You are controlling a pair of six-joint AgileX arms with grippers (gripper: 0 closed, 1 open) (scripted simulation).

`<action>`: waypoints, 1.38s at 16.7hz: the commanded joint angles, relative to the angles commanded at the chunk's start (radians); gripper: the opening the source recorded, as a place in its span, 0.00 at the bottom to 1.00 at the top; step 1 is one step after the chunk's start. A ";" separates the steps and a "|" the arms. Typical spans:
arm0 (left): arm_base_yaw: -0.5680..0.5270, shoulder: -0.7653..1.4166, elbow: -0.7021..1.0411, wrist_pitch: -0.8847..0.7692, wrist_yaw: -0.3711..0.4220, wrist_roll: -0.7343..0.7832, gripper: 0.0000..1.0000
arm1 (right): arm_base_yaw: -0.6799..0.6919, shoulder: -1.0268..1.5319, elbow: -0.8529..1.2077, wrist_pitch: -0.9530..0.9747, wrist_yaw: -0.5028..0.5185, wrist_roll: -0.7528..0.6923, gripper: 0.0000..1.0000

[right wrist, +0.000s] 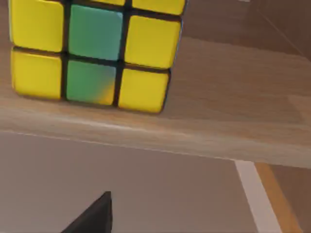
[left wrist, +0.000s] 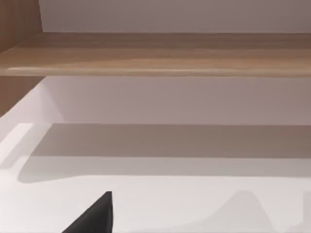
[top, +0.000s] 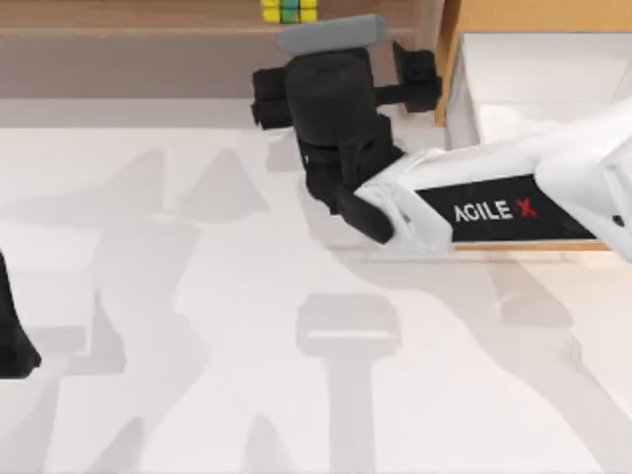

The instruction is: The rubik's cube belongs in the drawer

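White table (top: pixel 197 375), wide and bare, shadows of both arms across it. Long brown wooden shelf (top: pixel 128 49) runs along the far edge. Drawer (top: pixel 533 89) at the table's right far corner, pulled out, white inside, orange-brown rim. Right arm (top: pixel 494 197) reaches from the right across the drawer's front toward the shelf; right gripper (top: pixel 331 44) sits just short of the shelf edge, finger spread cannot be told, nothing seen in its grasp. Left arm (top: pixel 15 336) parked at the left edge. Rubik's cube (top: pixel 289 10) rests on the shelf, just beyond the right gripper, close up in the right wrist view (right wrist: pixel 95 51): yellow squares, 2 green.
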 joint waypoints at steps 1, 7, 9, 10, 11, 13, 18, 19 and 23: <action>0.000 0.000 0.000 0.000 0.000 0.000 1.00 | 0.014 0.040 0.052 0.040 0.008 0.004 1.00; 0.000 0.000 0.000 0.000 0.000 0.000 1.00 | 0.056 0.137 0.190 0.160 0.020 0.022 1.00; 0.000 0.000 0.000 0.000 0.000 0.000 1.00 | 0.056 0.137 0.190 0.160 0.020 0.022 1.00; 0.000 0.000 0.000 0.000 0.000 0.000 1.00 | 0.056 0.137 0.190 0.160 0.020 0.022 1.00; 0.000 0.000 0.000 0.000 0.000 0.000 1.00 | 0.051 0.133 0.187 0.157 0.019 0.021 1.00; 0.000 0.000 0.000 0.000 0.000 0.000 1.00 | 0.042 0.136 0.197 0.153 0.008 0.020 1.00; 0.000 0.000 0.000 0.000 0.000 0.000 1.00 | -0.030 0.177 0.306 0.089 -0.066 0.019 1.00; 0.000 0.000 0.000 0.000 0.000 0.000 1.00 | -0.035 0.195 0.339 0.074 -0.071 0.019 1.00; 0.000 0.000 0.000 0.000 0.000 0.000 1.00 | -0.030 0.275 0.477 0.021 -0.070 0.014 1.00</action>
